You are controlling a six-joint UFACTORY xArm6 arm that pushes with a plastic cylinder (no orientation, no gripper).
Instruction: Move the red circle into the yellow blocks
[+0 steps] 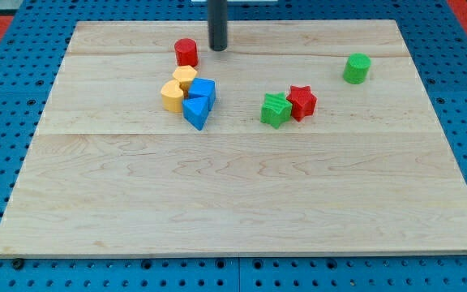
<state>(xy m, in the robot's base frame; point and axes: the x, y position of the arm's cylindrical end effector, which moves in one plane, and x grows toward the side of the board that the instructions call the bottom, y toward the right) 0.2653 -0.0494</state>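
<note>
The red circle block (186, 52) stands near the view's top, left of centre. Just below it lie two yellow blocks: a yellow hexagon-like block (185, 77) and a yellow rounded block (171, 96), touching each other. There is no gap between the red circle and the upper yellow block. My tip (218, 47) is at the end of the dark rod, just to the right of the red circle and slightly apart from it.
Two blue blocks, one cube-like (203, 89) and one triangular (195, 113), touch the yellow blocks on their right. A green star (276, 109) and a red star (302, 102) sit together right of centre. A green cylinder (357, 68) stands at the upper right.
</note>
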